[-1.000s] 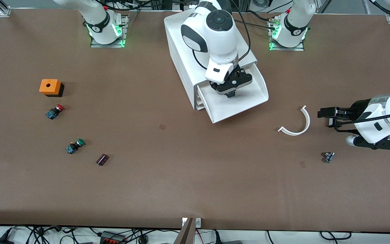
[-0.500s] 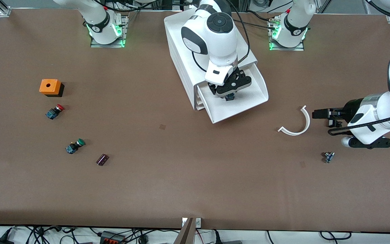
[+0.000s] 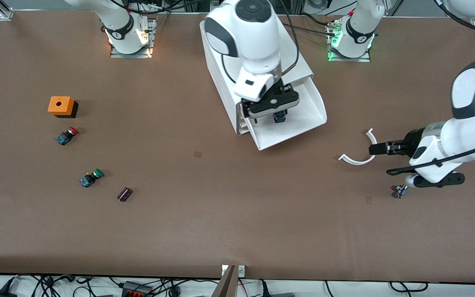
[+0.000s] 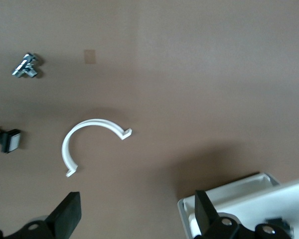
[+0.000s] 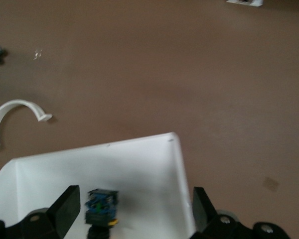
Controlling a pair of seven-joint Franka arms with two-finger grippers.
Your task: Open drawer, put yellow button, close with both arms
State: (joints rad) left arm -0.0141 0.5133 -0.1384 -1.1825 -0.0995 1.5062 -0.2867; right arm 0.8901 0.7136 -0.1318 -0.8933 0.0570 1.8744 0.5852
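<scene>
The drawer (image 3: 293, 136), the top one of the white cabinet (image 3: 221, 70), stands pulled out. The yellow button (image 3: 279, 117) lies on the drawer floor, its black and blue body up and a bit of yellow showing in the right wrist view (image 5: 100, 208). My right gripper (image 3: 273, 111) hangs open over the drawer (image 5: 139, 149), its fingers wide on either side of the button and not touching it. My left gripper (image 3: 372, 148) is open and empty, high over the table by a white curved piece (image 3: 361, 160), toward the left arm's end. The drawer's corner shows in the left wrist view (image 4: 239, 191).
An orange box (image 3: 60, 105), a red-capped switch (image 3: 67, 135), a green-capped switch (image 3: 91, 177) and a small dark purple part (image 3: 124, 194) lie toward the right arm's end. A small metal part (image 3: 400, 191) lies near the left arm, nearer the front camera than the curved piece (image 4: 89, 142).
The right gripper has opened and risen, leaving the button on the drawer floor. The left gripper has moved from the table's end toward the cabinet, up to the curved piece.
</scene>
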